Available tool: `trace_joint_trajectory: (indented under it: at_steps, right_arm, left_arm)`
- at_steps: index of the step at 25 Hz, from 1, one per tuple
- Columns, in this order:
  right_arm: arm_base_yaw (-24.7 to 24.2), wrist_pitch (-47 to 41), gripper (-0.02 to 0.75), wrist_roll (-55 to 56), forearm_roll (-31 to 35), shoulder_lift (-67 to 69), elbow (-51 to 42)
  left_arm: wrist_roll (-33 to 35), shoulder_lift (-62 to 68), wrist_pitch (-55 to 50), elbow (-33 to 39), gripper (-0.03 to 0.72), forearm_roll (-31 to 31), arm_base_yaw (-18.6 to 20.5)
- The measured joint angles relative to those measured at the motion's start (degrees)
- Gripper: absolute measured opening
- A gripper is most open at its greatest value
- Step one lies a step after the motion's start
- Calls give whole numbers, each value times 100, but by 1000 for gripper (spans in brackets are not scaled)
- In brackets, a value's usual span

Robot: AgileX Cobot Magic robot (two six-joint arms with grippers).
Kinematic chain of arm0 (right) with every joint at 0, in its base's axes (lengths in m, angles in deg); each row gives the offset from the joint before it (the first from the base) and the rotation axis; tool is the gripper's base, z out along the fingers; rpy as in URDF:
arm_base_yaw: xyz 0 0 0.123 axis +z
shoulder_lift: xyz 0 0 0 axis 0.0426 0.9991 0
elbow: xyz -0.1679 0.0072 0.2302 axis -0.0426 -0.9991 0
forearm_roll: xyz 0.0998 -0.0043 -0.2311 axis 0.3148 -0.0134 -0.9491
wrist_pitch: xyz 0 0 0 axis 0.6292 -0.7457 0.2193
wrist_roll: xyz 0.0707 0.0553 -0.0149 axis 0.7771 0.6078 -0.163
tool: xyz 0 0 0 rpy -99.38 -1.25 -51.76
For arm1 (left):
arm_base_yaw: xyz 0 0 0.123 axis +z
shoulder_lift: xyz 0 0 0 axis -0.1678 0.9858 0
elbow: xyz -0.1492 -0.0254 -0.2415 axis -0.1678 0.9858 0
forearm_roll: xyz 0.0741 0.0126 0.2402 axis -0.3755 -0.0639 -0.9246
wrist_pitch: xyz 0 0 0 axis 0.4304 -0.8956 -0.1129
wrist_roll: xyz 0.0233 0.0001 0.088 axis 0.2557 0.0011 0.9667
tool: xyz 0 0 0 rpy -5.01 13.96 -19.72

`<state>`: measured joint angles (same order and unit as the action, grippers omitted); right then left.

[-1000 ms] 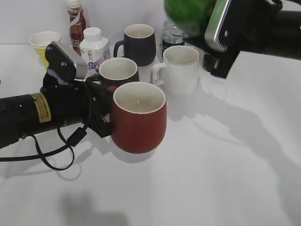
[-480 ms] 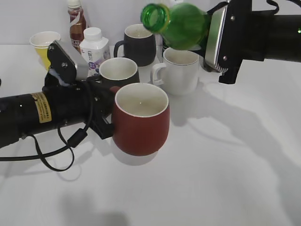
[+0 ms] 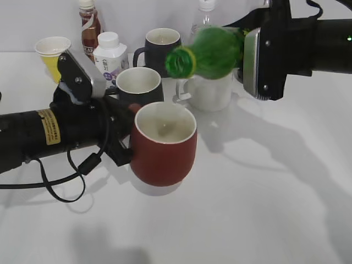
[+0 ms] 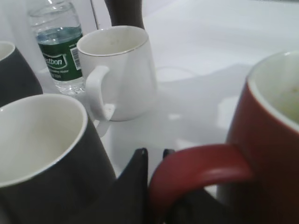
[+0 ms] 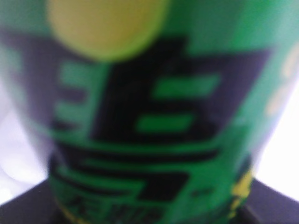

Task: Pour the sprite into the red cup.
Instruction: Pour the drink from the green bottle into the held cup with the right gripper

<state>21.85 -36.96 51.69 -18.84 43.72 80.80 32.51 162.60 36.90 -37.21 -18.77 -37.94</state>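
The red cup (image 3: 164, 144) is held by its handle (image 4: 196, 165) in my left gripper (image 4: 156, 161), which is shut on it at the centre left of the table. The sprite (image 3: 212, 52) is a green bottle with no cap on. My right gripper (image 3: 258, 55) is shut on its body and holds it tipped over, the open mouth (image 3: 180, 61) pointing left and down above the cup's far rim. The bottle's label fills most of the right wrist view (image 5: 140, 116), and the fingertips there show only at the bottom corners. No liquid stream shows.
A white mug (image 3: 212, 91), two black mugs (image 3: 139, 83) (image 3: 162, 48), a yellow paper cup (image 3: 50, 50), a white bottle (image 3: 109, 55), a dark cola bottle (image 3: 88, 25) and a clear water bottle (image 4: 57, 46) stand behind the red cup.
The right gripper has tipped the sprite further and brought its mouth down and left, from above the white mug to just over the red cup. The cup has barely moved.
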Motion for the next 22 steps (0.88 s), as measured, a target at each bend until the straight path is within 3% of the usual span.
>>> trace_joint_trajectory:
  at_steps: [22]
  right_arm:
    - [0,0,396,-766,-340,0,0]
  left_arm:
    - [152,0,455,0,64,-956,0]
